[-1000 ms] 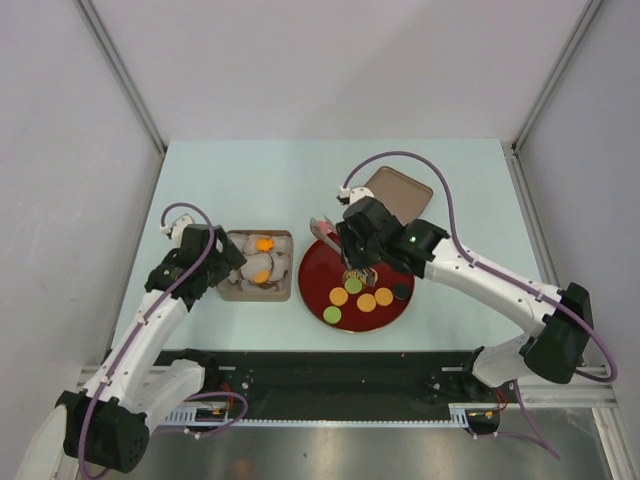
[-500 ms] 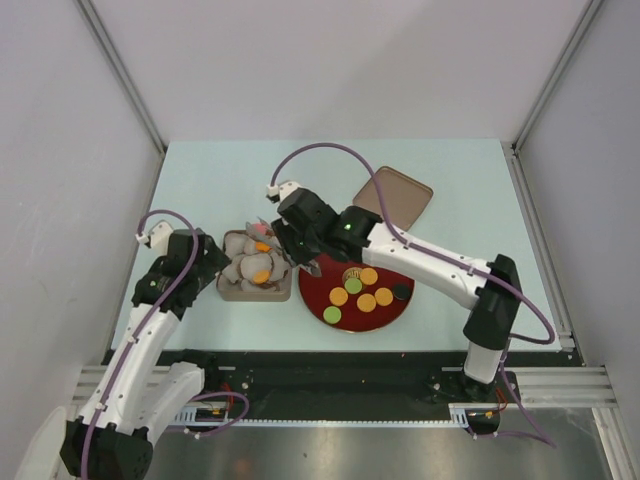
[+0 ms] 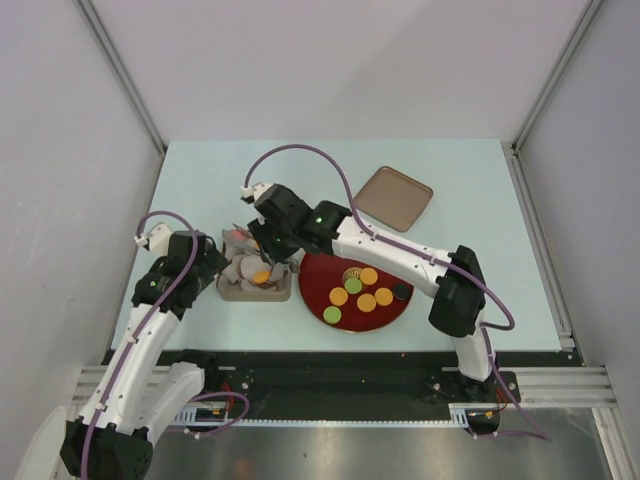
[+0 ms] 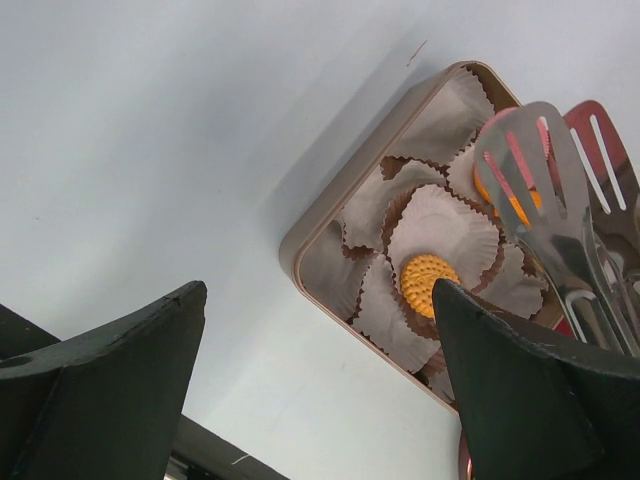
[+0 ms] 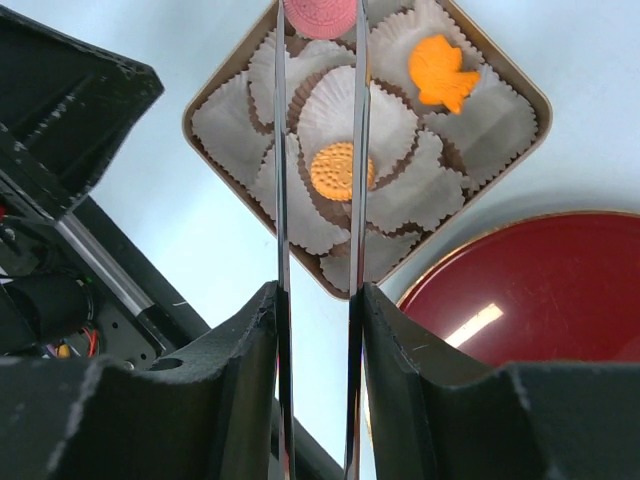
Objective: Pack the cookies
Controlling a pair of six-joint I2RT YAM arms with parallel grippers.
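Several orange and green cookies (image 3: pixel 366 301) and a black one (image 3: pixel 401 292) lie on the dark-red plate (image 3: pixel 318 272). My right gripper (image 3: pixel 268 240) (image 5: pixel 318 300) is shut on metal tongs (image 5: pixel 280 200). The tong tips pinch a pink cookie (image 5: pixel 320 15) over the far side of the tan box (image 3: pixel 255 296) (image 5: pixel 190 125) of paper cups. Inside the box sit a round orange cookie (image 5: pixel 340 170) (image 4: pixel 428 282) and a fish-shaped orange one (image 5: pixel 440 72). At the box's left side my left gripper (image 3: pixel 215 262) (image 4: pixel 320 340) stands wide open, holding nothing.
A brown lid or tray (image 3: pixel 394 197) lies at the back right of the table. The plate (image 5: pixel 560 300) is close to the box's right side. The tongs (image 4: pixel 540 200) hang over the box in the left wrist view. The black rail (image 3: pixel 330 375) runs along the near edge.
My right arm swung left from above the plate to above the box, carrying the pink cookie in the tongs. The left arm drew back a little to the left.
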